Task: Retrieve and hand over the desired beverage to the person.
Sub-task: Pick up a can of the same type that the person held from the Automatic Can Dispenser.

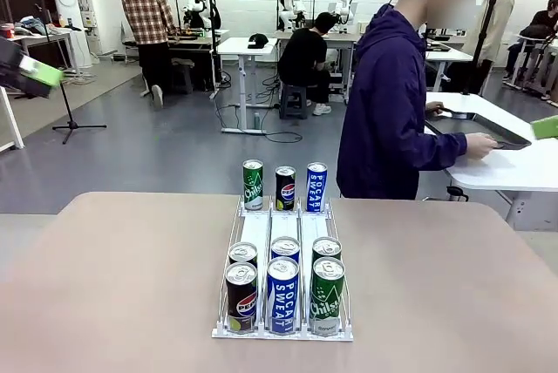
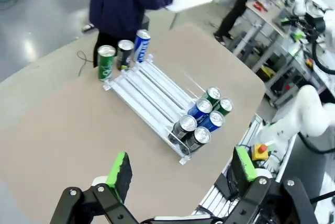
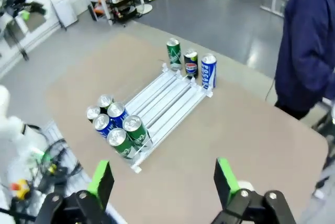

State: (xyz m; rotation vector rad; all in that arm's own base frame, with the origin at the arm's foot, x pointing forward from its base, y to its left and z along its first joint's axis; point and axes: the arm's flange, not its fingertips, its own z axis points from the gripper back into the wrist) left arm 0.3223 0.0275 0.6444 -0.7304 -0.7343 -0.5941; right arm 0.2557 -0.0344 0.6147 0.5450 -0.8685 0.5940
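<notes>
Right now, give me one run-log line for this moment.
left jaws open | right jaws open | cans none grasped | person far side, turned aside

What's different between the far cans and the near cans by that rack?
The far cans are three in one row; the near cans are six in two rows. From the robot's left, the far cans run green, black, blue; the near cans' front row runs black, blue, green. All stand upright.

The pale brown table with rounded corners carries a white three-lane plastic rack at its middle. At 12 o'clock from the rack, just beside its far end, a green Chilsung Cider can, a black Pepsi can and a blue Pocari Sweat can stand upright in a row.
</notes>
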